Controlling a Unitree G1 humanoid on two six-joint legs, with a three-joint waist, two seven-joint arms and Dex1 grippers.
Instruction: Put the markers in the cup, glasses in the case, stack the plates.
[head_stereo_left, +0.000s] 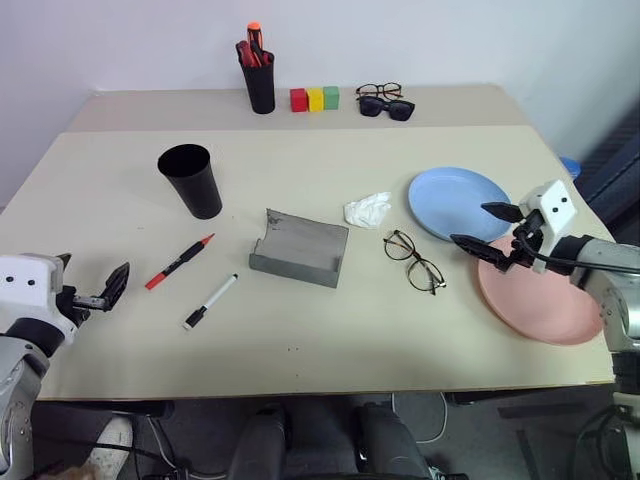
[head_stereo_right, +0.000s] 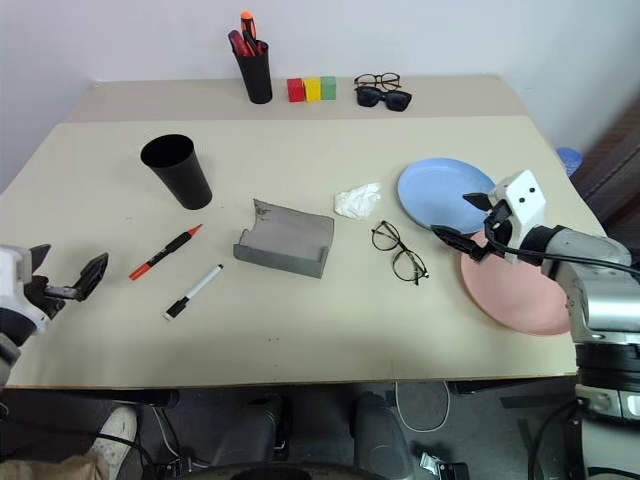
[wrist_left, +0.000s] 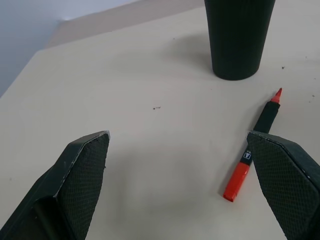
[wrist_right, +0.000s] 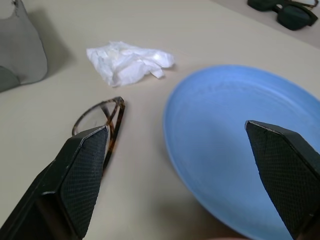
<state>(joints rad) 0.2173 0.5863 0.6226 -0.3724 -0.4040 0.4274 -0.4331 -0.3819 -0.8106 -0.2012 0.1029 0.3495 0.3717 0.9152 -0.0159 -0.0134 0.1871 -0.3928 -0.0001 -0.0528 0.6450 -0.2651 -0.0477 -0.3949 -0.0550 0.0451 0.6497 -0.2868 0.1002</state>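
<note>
Nearest the camera, at the table's near left edge, the left gripper (head_stereo_left: 100, 295) hangs level with its two black fingers spread wide and nothing between them. Just ahead of it lies the red marker (head_stereo_left: 178, 262), tip aimed toward the black cup (head_stereo_left: 192, 180), which stands upright farther back; in the left wrist view one finger covers part of the marker's barrel. The white marker (head_stereo_left: 210, 301) lies near the red one, apart from it, on the side toward the middle of the table.

On the right, the right gripper (head_stereo_left: 490, 228) reaches in from the table's right edge, tipped slightly down, its fingers also wide apart and empty. It hovers over the seam where the blue plate (head_stereo_left: 455, 200) meets the pink plate (head_stereo_left: 545, 300); the arm hides part of the pink plate's rim. The wire-rimmed glasses (head_stereo_left: 413, 260) lie folded just left of the plates, with a crumpled tissue (head_stereo_left: 367, 209) behind them. The grey case (head_stereo_left: 298, 247) sits open at mid-table. Along the far edge stand a pen holder (head_stereo_left: 259, 75), three coloured blocks (head_stereo_left: 314, 98) and two more pairs of glasses (head_stereo_left: 384, 101), one partly overlapping the other.
</note>
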